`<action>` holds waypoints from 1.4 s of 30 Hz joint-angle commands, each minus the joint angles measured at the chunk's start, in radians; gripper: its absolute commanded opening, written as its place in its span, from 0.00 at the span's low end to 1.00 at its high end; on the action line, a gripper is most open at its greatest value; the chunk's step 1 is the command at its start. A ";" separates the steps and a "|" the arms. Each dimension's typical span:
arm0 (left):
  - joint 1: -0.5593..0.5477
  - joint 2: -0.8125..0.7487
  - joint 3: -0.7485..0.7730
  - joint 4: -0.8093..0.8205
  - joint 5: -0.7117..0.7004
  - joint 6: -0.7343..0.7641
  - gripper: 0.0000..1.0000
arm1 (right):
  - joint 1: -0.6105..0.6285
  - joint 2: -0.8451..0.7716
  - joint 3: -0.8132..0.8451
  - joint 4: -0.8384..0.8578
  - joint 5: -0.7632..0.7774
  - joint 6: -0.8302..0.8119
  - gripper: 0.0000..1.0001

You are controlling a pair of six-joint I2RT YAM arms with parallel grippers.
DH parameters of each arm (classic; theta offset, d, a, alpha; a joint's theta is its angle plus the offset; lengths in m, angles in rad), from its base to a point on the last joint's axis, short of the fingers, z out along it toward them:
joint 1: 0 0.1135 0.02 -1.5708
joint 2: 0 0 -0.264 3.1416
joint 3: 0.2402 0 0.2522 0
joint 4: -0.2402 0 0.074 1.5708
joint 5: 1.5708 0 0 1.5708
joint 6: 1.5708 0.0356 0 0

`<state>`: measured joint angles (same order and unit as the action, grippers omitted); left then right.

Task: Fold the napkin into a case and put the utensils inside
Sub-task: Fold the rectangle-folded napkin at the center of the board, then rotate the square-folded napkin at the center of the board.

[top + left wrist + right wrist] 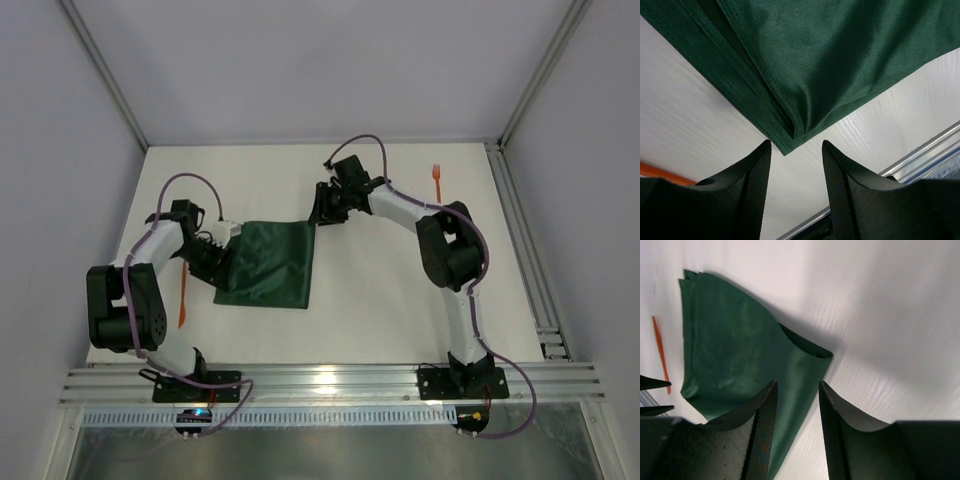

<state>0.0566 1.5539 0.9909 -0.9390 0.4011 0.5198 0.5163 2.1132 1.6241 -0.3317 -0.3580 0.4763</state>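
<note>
Napkin (270, 262), dark green and folded in layers, lies flat on the white tabletop (400, 300), left of centre. Nearest, one orange utensil (183, 298) lies beside the left arm. The left fingers (752, 190) stand partly open and empty, just short of the napkin's left corner. The right fingers (762, 435), likewise parted and gripping nothing, hover over its far right corner. Farthest, a second orange utensil (437, 183) lies well apart.

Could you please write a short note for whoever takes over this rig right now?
Left hand: open, empty, just short of a corner of the napkin.
Right hand: open, empty, at the napkin's far right corner.
Napkin: folded in layers, lying flat between the arms.
Utensils: one utensil far right, second utensil beside the left arm; both outside the cloth.
Left: finish the case, put both inside.
</note>
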 commanded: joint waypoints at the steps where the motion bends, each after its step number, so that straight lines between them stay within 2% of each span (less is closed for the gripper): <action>1: -0.017 0.014 0.006 0.046 -0.022 -0.037 0.47 | 0.024 0.039 0.088 -0.001 -0.062 -0.012 0.43; 7: -0.044 0.043 0.000 0.075 -0.059 -0.047 0.43 | 0.004 0.054 0.044 0.032 -0.047 -0.001 0.43; 8: -0.076 0.055 0.005 0.080 -0.062 -0.049 0.42 | -0.002 0.048 0.030 0.040 -0.042 0.004 0.43; 10: -0.077 0.089 0.011 0.086 -0.074 -0.053 0.39 | -0.022 0.024 -0.010 0.060 -0.035 0.016 0.43; 15: -0.081 0.136 0.012 0.101 -0.073 -0.050 0.38 | -0.032 -0.012 -0.053 0.065 -0.018 0.002 0.43; 18: -0.087 0.156 0.012 0.101 -0.073 -0.052 0.30 | -0.033 -0.016 -0.069 0.065 -0.024 -0.001 0.43; 21: -0.087 0.141 0.015 0.092 -0.079 -0.055 0.11 | -0.032 -0.022 -0.090 0.080 -0.030 0.007 0.43; 22: -0.089 0.132 0.017 0.088 -0.084 -0.055 0.07 | -0.033 -0.024 -0.095 0.083 -0.033 0.007 0.43; 27: -0.087 0.055 0.023 0.066 -0.108 -0.058 0.00 | -0.033 -0.022 -0.109 0.092 -0.044 0.013 0.43; 37: -0.060 -0.058 0.035 -0.003 -0.097 -0.057 0.00 | -0.032 -0.013 -0.127 0.102 -0.064 0.022 0.43; 42: 0.047 -0.028 -0.018 0.002 -0.079 -0.029 0.00 | -0.030 -0.004 -0.121 0.103 -0.085 0.024 0.43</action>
<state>0.0540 1.5215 0.9943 -0.9176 0.3073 0.4614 0.4824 2.1548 1.5028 -0.2569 -0.4156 0.4957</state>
